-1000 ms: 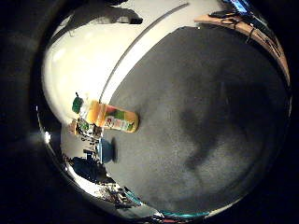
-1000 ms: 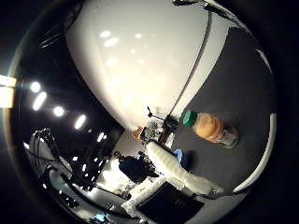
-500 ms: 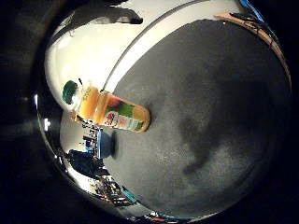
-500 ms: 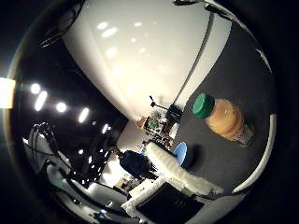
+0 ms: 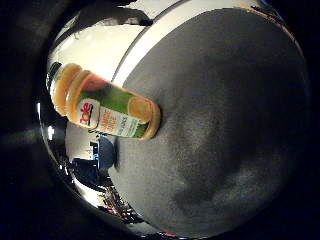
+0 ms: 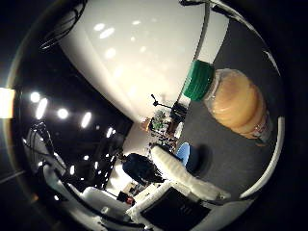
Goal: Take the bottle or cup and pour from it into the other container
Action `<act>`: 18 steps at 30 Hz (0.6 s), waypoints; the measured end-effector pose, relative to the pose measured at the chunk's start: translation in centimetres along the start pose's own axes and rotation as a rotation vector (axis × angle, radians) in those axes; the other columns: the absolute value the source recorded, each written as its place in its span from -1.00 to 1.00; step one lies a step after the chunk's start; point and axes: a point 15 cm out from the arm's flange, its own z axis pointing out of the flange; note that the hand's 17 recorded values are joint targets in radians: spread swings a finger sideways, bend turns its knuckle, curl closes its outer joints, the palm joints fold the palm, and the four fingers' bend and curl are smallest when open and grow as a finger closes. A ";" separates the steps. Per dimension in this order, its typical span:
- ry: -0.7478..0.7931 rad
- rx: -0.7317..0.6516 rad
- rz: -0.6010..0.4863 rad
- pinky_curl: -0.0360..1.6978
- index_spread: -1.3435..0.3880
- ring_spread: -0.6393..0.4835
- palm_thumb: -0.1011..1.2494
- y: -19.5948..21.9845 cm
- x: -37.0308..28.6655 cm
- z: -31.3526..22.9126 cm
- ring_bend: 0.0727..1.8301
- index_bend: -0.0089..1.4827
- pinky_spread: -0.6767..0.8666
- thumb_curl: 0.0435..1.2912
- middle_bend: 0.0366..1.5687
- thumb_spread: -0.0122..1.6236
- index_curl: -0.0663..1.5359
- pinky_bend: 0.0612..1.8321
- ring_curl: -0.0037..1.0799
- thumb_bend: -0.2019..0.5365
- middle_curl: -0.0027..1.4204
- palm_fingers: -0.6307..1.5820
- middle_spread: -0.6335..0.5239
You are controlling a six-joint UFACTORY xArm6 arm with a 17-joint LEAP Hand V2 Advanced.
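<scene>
An orange juice bottle (image 5: 110, 108) with a green cap (image 6: 199, 80) and a printed label stands on the dark grey table (image 5: 225, 120). It fills a good part of the right little finger side palm view, so it is close to the palm. A blue cup (image 6: 185, 155) stands on the table farther off, partly behind a white finger of my hand (image 6: 183, 176). That finger reaches out straight and touches nothing. The cup also shows in the right little finger side palm view (image 5: 108, 155).
The table's pale edge (image 5: 135, 55) runs behind the bottle, with a white wall (image 6: 144, 67) beyond it. Room clutter and ceiling lights (image 6: 60, 114) show past the cup.
The bottle has grown much larger in each view over the last second. The palm has come closer to it. The white finger keeps the same straight pose.
</scene>
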 end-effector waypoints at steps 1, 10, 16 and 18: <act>-0.001 -0.001 0.000 -0.97 0.32 0.35 -0.11 0.0 0.0 0.1 -0.32 -0.76 0.47 -0.58 -0.62 0.26 -0.55 0.11 -0.66 -0.52 -0.52 -0.25 0.18; -0.015 -0.059 -0.012 -0.98 0.31 0.22 -0.09 0.4 -0.4 3.0 -0.21 -0.75 0.39 -0.58 -0.55 0.25 -0.52 0.10 -0.65 -0.52 -0.50 -0.08 0.03; -0.029 -0.088 -0.008 -0.98 0.29 0.06 0.02 0.9 -0.8 4.2 -0.04 -0.72 0.15 -0.55 -0.36 0.26 -0.48 0.07 -0.60 -0.51 -0.43 0.13 -0.04; -0.031 -0.109 -0.007 -0.97 0.27 0.00 0.06 1.3 -0.9 4.5 0.05 -0.72 -0.01 -0.52 -0.30 0.27 -0.46 0.14 -0.54 -0.51 -0.40 0.25 -0.07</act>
